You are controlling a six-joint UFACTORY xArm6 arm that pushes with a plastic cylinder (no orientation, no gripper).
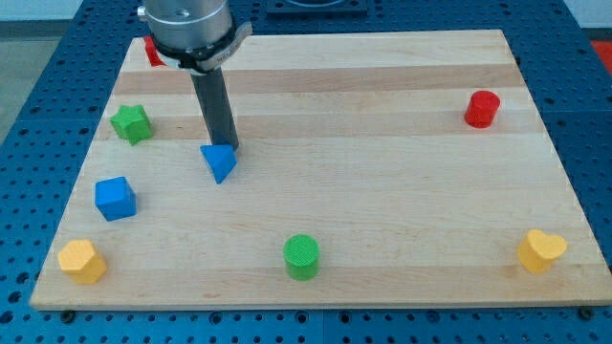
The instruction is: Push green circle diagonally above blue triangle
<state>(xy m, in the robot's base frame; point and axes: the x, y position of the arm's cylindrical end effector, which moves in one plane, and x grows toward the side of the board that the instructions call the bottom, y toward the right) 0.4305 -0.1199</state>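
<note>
No jaws, just dark rod; my tip (228,149) touching top edge of small blue triangle block (219,162). Green circle block (301,256) well apart, toward view's bottom right, on wooden board (382,191).

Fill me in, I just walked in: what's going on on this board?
A robot arm is pushing blocks with a rod. My tip sits right at the blue triangle, on its top-right edge. The green circle, which should end up diagonally above the triangle, lies far off near the view's bottom, untouched.
</note>
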